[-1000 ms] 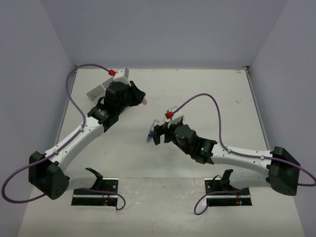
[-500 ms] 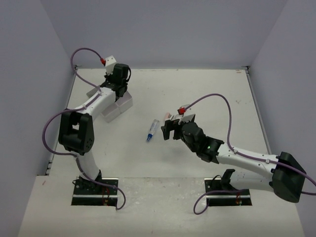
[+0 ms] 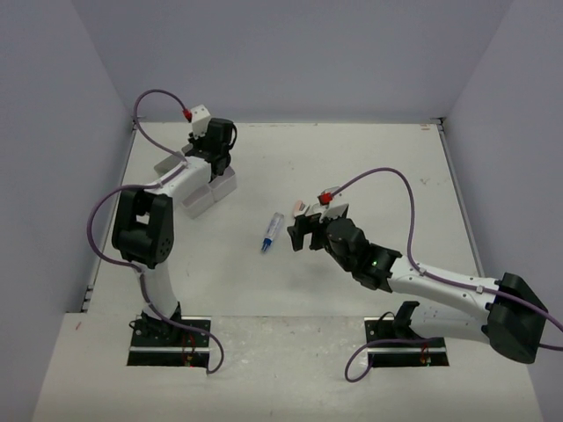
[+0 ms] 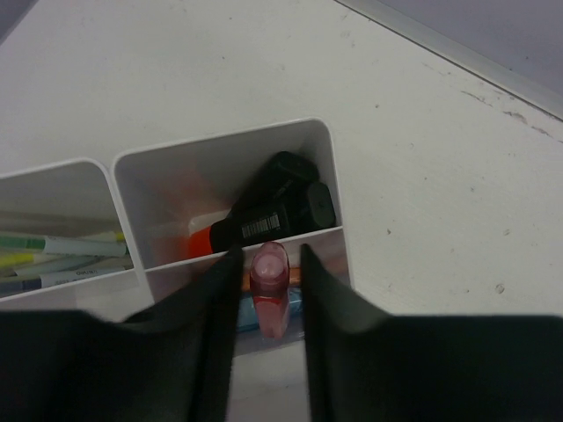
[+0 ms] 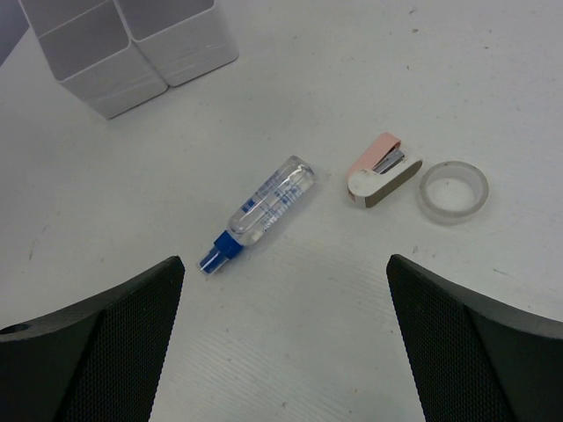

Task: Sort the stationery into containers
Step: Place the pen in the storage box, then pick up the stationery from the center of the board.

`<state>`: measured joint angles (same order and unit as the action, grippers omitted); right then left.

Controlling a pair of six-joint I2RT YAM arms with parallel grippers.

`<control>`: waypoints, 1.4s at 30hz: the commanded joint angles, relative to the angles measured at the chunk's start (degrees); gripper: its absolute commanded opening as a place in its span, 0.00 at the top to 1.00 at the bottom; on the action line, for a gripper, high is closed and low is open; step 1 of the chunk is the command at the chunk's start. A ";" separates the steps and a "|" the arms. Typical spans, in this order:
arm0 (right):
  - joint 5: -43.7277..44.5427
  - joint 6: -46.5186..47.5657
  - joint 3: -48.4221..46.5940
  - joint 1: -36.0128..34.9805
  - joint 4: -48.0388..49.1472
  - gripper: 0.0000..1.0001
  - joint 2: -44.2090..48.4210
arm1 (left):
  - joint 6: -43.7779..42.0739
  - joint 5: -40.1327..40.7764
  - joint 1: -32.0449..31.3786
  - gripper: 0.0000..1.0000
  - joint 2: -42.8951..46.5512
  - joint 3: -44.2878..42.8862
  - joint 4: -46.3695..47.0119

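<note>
Pink highlighter (image 4: 269,299), between our left gripper's (image 4: 268,255) sides, goes in the tray (image 4: 220,136) at the tabletop's (image 4: 440,176) far left. Pinched or not, we cannot tell. Our right gripper (image 5: 283,262), wide apart, should pick next.

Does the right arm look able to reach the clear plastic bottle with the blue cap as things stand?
Probably yes: the open right pincer hangs close to the bottle, nothing between them; the pink stapler and clear tape ring lie apart to one side.
</note>
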<state>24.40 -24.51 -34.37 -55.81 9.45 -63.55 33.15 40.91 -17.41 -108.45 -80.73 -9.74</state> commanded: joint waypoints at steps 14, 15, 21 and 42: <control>0.38 -18.44 -15.52 10.00 -24.56 0.11 -14.03 | 4.11 -2.26 -8.24 0.06 19.78 7.15 -1.96; -0.68 -18.95 -16.47 11.11 -26.30 0.14 -14.95 | 4.29 -3.50 -9.23 0.04 22.33 7.97 -3.42; -3.49 -17.95 -23.19 17.34 -30.55 0.39 -25.75 | 4.65 -17.45 -14.06 0.00 41.29 19.68 -8.45; -6.75 -13.82 -36.10 25.91 -33.94 0.63 -44.16 | 2.76 -27.60 -15.20 0.00 59.78 38.63 -15.73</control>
<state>18.42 -38.37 -68.12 -31.38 -22.83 -105.95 36.37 15.20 -32.34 -49.64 -43.01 -25.24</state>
